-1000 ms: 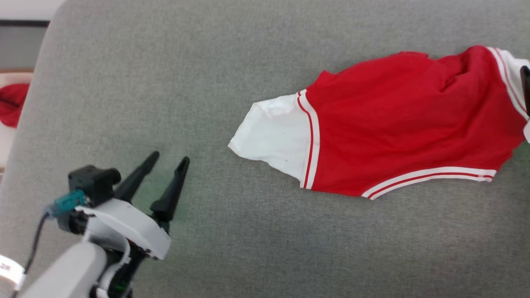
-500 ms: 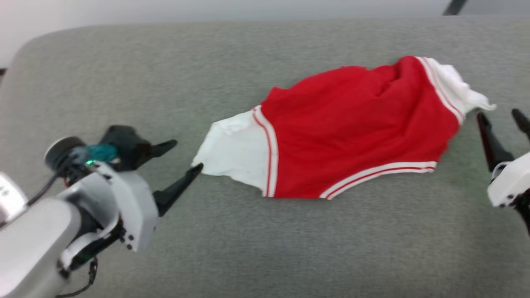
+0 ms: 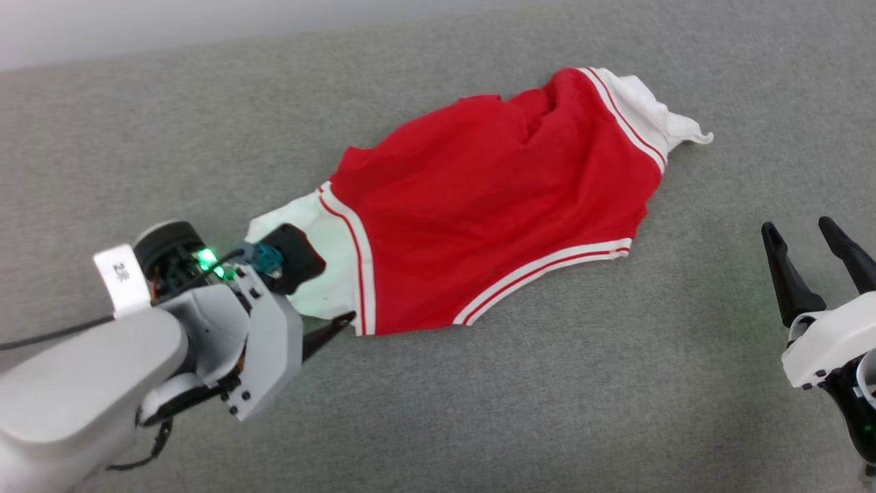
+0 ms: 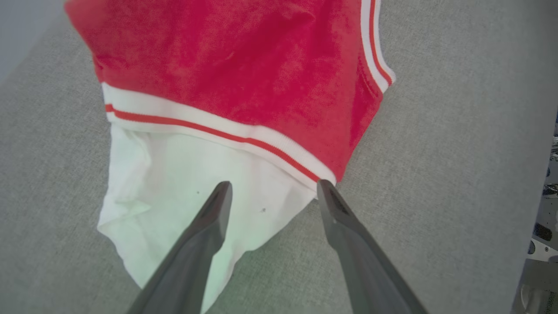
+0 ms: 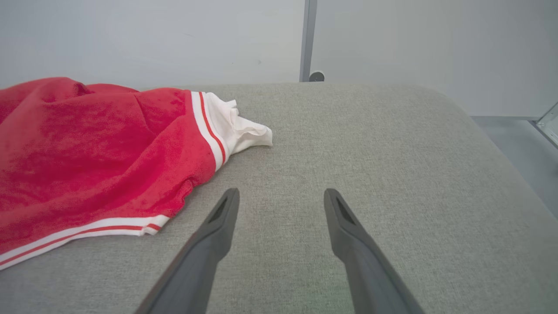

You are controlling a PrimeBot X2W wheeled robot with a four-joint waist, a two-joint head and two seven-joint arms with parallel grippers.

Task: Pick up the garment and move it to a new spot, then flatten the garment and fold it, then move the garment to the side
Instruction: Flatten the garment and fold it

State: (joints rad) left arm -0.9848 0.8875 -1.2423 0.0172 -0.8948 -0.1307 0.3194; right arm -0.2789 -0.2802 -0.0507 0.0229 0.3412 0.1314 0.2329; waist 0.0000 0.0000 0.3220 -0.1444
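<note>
Right gripper (image 5: 281, 192): two dark fingers rise from the bottom edge, spread wide apart, nothing between them. Both tips stand over the bare grey fabric surface (image 5: 383, 152); contact with it cannot be determined. Garment (image 5: 100, 144): red, rumpled, lying on the surface at the left, apart from the fingers. Its white sleeve (image 5: 237, 128) is crumpled at the right end, bordered by a white-and-red striped band (image 5: 208, 131). A second striped band (image 5: 78, 235) runs along the near edge, lower left. Behind the surface: a pale wall (image 5: 130, 39) and a grey upright post (image 5: 308, 39).
</note>
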